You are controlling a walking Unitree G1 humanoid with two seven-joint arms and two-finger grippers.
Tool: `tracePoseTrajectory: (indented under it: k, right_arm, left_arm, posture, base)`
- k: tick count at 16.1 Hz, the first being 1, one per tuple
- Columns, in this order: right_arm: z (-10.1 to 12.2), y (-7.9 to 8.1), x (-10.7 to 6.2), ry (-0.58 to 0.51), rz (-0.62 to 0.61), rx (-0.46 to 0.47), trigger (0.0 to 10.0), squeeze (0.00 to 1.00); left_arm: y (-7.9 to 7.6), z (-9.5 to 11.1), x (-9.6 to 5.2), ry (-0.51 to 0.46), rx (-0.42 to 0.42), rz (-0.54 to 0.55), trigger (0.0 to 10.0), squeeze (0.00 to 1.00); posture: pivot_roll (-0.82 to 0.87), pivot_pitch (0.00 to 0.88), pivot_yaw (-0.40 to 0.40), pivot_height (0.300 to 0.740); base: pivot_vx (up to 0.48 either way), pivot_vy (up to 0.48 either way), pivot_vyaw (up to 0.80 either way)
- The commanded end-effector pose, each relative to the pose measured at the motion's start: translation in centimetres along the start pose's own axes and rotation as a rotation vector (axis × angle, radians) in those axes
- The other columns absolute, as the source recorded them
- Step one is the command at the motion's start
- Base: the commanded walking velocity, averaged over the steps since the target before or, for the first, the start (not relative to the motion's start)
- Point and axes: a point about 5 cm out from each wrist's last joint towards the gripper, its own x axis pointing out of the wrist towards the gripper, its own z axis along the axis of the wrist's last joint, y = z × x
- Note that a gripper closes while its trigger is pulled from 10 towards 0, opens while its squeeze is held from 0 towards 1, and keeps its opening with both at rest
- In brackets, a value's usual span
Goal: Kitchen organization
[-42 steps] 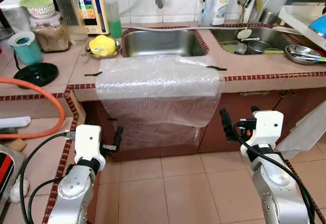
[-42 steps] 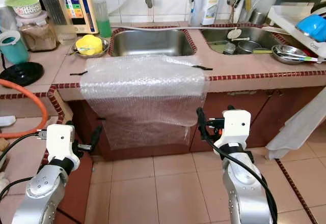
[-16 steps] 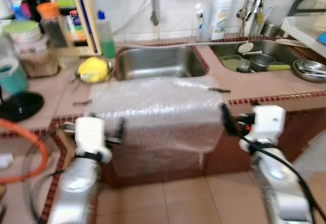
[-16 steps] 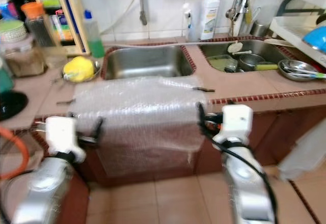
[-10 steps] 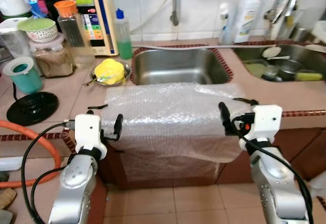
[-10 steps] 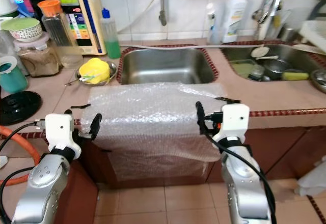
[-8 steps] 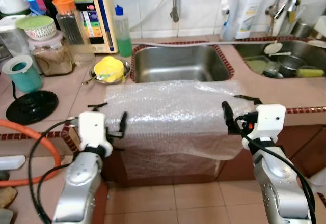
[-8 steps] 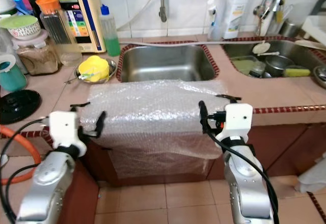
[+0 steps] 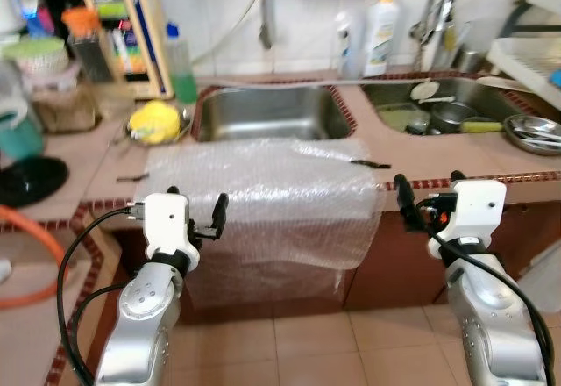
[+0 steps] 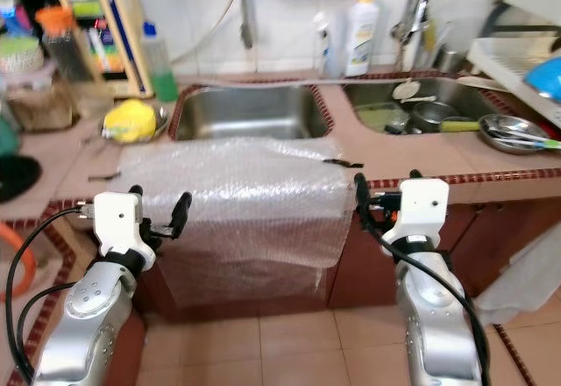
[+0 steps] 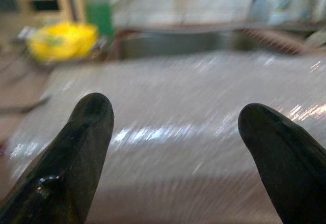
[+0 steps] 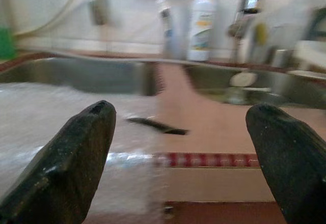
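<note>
A clear bubble wrap sheet (image 9: 263, 189) lies over the tiled counter in front of the left sink (image 9: 263, 130) and hangs down the cabinet front. Black tape strips (image 9: 368, 164) sit at its corners. My left gripper (image 9: 197, 213) is open at the sheet's left edge, just above the counter's rim. In the left wrist view the left gripper (image 11: 175, 114) has the wrap beyond its spread fingers. My right gripper (image 9: 427, 195) is open just right of the sheet's right edge; the right wrist view shows the right gripper (image 12: 181, 117) facing the counter rim and tape.
The right sink (image 9: 394, 127) holds pots and a ladle. A steel plate (image 9: 530, 132) and a dish rack (image 9: 526, 53) stand at far right. Bottles (image 9: 381, 17), jars (image 9: 83, 48) and a yellow sponge dish (image 9: 153, 123) line the back. An orange hose (image 9: 35, 259) curves at left.
The whole view has shifted, so the camera moved. Both arms have risen a little since the earliest frames. Both grippers stay open.
</note>
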Motion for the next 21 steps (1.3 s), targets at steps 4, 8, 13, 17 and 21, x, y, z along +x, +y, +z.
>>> tracePoseTrajectory:
  k: [4,8,13,17,21]
  right_arm:
    - [0.5,0.8,0.1,-0.021,0.023,-0.004,10.0,0.0]
    - [0.8,0.8,0.2,-0.039,0.036,-0.023,10.0,0.0]
    - [1.0,0.9,0.4,-0.046,0.03,-0.018,10.0,0.0]
    - [1.0,0.8,0.4,-0.05,0.028,-0.013,10.0,0.0]
    - [1.2,0.9,0.4,-0.056,0.024,-0.012,10.0,0.0]
  left_arm:
    - [0.5,0.2,0.0,-0.011,0.004,0.034,10.0,0.0]
    - [0.8,0.7,0.3,-0.035,0.028,0.057,10.0,0.0]
    - [0.3,1.0,0.5,-0.047,0.001,0.012,10.0,0.0]
    - [0.0,1.5,0.7,-0.074,-0.021,-0.025,10.0,0.0]
    - [-0.4,1.8,0.8,-0.084,-0.02,-0.053,10.0,0.0]
  posture:
    - [0.02,0.0,0.033,0.74]
    - [0.02,0.0,0.034,0.74]
    - [0.02,0.0,0.033,0.74]
    - [0.01,0.0,0.034,0.74]
    - [0.01,0.0,0.037,0.74]
  base:
    - [0.0,-0.15,0.0]
    - [0.0,0.0,0.2]
    - [0.0,0.0,0.31]
    - [0.0,0.0,0.0]
    - [0.062,0.0,0.0]
